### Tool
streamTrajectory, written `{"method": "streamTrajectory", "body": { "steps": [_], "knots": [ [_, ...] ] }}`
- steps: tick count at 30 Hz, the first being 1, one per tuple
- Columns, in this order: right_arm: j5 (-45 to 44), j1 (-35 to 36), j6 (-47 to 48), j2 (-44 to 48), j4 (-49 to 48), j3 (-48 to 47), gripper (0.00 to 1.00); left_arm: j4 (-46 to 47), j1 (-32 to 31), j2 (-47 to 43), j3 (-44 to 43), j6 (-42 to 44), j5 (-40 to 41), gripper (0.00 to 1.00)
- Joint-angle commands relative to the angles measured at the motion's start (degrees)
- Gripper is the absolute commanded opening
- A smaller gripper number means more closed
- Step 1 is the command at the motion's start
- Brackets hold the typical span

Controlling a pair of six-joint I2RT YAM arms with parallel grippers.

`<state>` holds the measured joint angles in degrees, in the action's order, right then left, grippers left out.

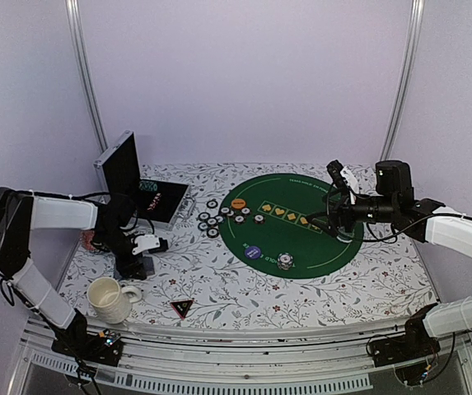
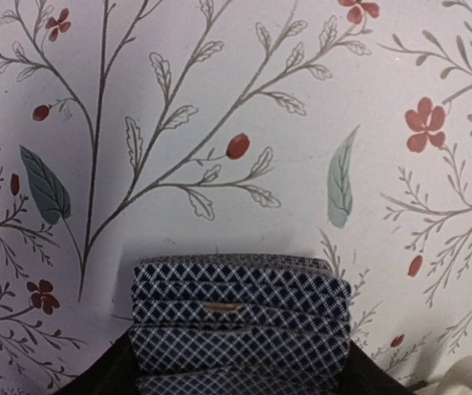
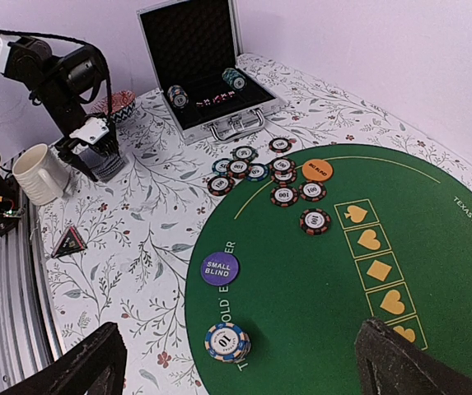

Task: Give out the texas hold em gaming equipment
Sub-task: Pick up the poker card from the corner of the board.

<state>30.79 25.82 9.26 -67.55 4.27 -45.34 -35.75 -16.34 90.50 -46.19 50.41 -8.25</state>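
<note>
My left gripper [image 1: 142, 247] is closing on a deck of playing cards [image 2: 240, 317] with blue-and-white checked backs, on the floral tablecloth near the table's left edge; the deck also shows in the top view [image 1: 133, 266]. My right gripper [image 3: 240, 370] is wide open and empty, hovering over the green poker mat [image 1: 314, 247]. Below it stands a blue-and-cream chip stack [image 3: 226, 341]. A purple small-blind button [image 3: 218, 268] and an orange button [image 3: 317, 170] lie on the mat. Several loose chips [image 3: 260, 169] cluster at the mat's left edge. A black triangular marker [image 1: 181, 308] lies near the front.
An open metal case [image 3: 207, 66] holding more chips stands at the back left. A cream mug [image 1: 108, 298] stands at the front left, close to the left gripper. A pink patterned dish [image 3: 120, 103] sits behind the left arm. Walls enclose the back and sides.
</note>
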Motion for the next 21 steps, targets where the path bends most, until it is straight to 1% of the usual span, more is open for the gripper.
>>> {"method": "streamTrajectory", "body": {
  "steps": [1,6,11,14,18,20,21],
  "knots": [
    [0.37,0.11,0.37,0.57,0.27,0.66,0.99,0.10,-0.40,1.44,-1.26,0.36,0.47,0.61],
    [-1.76,0.13,-1.74,0.78,0.44,-0.28,0.99,-1.18,-1.52,1.47,-3.09,-0.75,1.04,0.54],
    [-6.17,-0.01,-8.63,0.31,-0.05,-2.13,0.99,-5.76,-5.38,2.62,-8.40,-3.04,2.41,0.50],
    [-6.74,-0.47,-17.26,-0.85,-0.49,-3.90,0.99,-9.46,-7.76,3.18,-13.00,-4.13,2.17,0.48],
    [-0.07,-0.60,-28.92,-4.08,-6.26,-4.47,0.99,-13.69,-11.53,3.60,-18.25,-4.32,2.67,0.47],
    [1.65,-0.55,-34.27,-7.95,-9.01,-4.93,1.00,-15.68,-13.61,4.00,-21.44,-4.27,3.25,0.47],
    [1.70,-0.32,-37.27,-9.82,-9.33,-5.59,0.99,-16.57,-14.54,4.16,-22.83,-4.16,3.35,0.47]
  ]
}}
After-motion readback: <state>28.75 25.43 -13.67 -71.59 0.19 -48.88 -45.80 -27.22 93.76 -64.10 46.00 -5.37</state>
